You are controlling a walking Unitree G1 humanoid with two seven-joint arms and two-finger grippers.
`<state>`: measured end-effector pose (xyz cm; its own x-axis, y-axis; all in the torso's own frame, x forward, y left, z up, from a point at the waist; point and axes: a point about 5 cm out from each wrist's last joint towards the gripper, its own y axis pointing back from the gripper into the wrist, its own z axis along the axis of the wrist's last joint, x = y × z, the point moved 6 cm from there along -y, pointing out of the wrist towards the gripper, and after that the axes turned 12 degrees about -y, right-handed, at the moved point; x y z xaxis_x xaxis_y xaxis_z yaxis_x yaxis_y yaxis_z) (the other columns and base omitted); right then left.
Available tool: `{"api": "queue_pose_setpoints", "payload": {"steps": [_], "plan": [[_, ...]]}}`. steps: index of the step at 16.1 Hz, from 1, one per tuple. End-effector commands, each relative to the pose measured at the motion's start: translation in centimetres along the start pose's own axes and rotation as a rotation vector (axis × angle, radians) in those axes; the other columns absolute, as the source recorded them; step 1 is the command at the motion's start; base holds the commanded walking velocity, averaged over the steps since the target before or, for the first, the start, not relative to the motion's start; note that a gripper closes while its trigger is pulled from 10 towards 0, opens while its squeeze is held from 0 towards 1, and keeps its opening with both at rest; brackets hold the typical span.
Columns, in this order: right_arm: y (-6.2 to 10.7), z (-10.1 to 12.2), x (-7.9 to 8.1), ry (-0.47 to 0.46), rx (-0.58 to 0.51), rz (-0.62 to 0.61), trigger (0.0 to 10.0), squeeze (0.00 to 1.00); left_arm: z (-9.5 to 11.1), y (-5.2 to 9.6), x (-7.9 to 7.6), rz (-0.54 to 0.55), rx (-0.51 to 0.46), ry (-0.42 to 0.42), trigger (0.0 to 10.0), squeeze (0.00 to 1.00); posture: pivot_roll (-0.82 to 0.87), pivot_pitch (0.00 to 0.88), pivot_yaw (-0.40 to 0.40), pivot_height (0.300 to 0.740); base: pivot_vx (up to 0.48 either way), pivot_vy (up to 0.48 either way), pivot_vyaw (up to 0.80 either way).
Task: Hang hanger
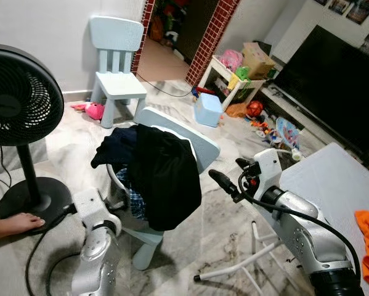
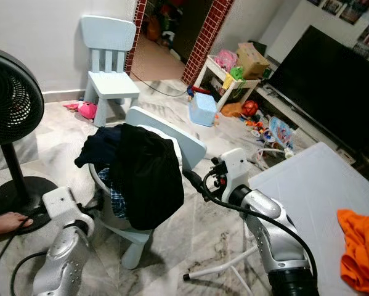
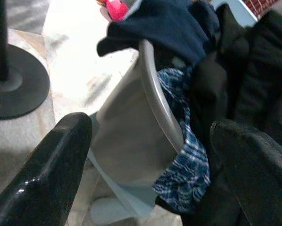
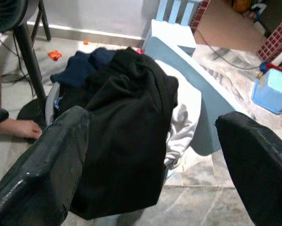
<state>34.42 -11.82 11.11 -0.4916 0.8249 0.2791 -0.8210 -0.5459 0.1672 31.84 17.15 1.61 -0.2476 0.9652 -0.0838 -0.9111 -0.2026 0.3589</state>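
Open marble floor (image 1: 224, 231) at 6 o'clock of the pale-blue plastic chair (image 1: 193, 139); white tube legs (image 1: 233, 266) crossing it. Heaped on the chair: grey-rimmed basket (image 3: 155, 94), soft black garment (image 1: 166, 179) draped over, navy cloth (image 1: 116, 148), plaid (image 3: 185, 165). Cannot tell where the hanger lies. Left claw (image 3: 150, 127) spread wide, empty, beside the basket rim. Right claw (image 1: 224, 184) parted wide, empty, at 3 o'clock of the heap. Black fan (image 1: 18, 98) at 9 o'clock

Two silver, rounded metal arms, each ending in a white boxy wrist block. The right arm (image 1: 298, 231) carries a looping black cable and small red marks by its wrist; its long fingers (image 1: 224, 183) are glossy black.
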Motion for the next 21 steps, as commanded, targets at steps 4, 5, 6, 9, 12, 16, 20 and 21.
{"api": "queue_pose_setpoints", "payload": {"steps": [4, 5, 6, 9, 12, 16, 20, 21], "plan": [[0.9, 0.6, -0.9, -0.042, -0.119, -0.117, 10.0, 0.0, 1.5, -0.2, -6.8, -0.208, -0.008, 0.009, 10.0, 0.0, -0.08, 0.0, -0.184, 0.74, 0.0, 0.0, 0.0], [0.8, 0.6, -0.7, -0.052, -0.138, -0.129, 10.0, 0.0, 1.7, -0.4, -6.6, -0.218, -0.013, -0.015, 10.0, 0.0, -0.08, 0.0, -0.174, 0.74, 0.0, 0.0, 0.0], [0.6, 0.5, -0.5, -0.058, -0.149, -0.133, 10.0, 0.0, 1.9, -0.5, -6.5, -0.227, -0.015, -0.024, 10.0, 0.0, -0.07, 0.0, -0.137, 0.74, 0.0, 0.0, 0.0], [0.5, 0.9, -0.5, -0.095, -0.242, -0.199, 10.0, 0.0, 3.0, -1.2, -6.6, -0.285, -0.029, -0.088, 10.0, 0.0, -0.08, 0.0, -0.028, 0.74, 0.0, 0.0, 0.0], [1.3, 1.2, -1.3, -0.097, -0.3, -0.269, 10.0, 0.0, 3.8, -1.7, -7.5, -0.335, -0.044, -0.129, 10.0, 0.0, -0.1, 0.0, 0.051, 0.74, 0.0, 0.0, 0.0], [2.6, 1.6, -2.2, -0.085, -0.344, -0.332, 10.0, 0.0, 3.7, -1.9, -8.6, -0.381, -0.035, -0.139, 10.0, 0.0, -0.15, 0.0, 0.101, 0.74, 0.0, 0.0, 0.0], [4.4, 0.8, -2.2, -0.072, -0.344, -0.382, 10.0, 0.0, 3.1, -2.3, -9.6, -0.399, 0.013, -0.038, 10.0, 0.0, -0.19, 0.0, 0.105, 0.74, 0.0, 0.0, 0.0], [4.5, 0.7, -2.0, -0.064, -0.333, -0.377, 10.0, 0.0, 2.7, -2.5, -9.5, -0.385, 0.04, -0.013, 10.0, 0.0, -0.19, 0.0, 0.102, 0.74, 0.0, 0.0, 0.0]]}}
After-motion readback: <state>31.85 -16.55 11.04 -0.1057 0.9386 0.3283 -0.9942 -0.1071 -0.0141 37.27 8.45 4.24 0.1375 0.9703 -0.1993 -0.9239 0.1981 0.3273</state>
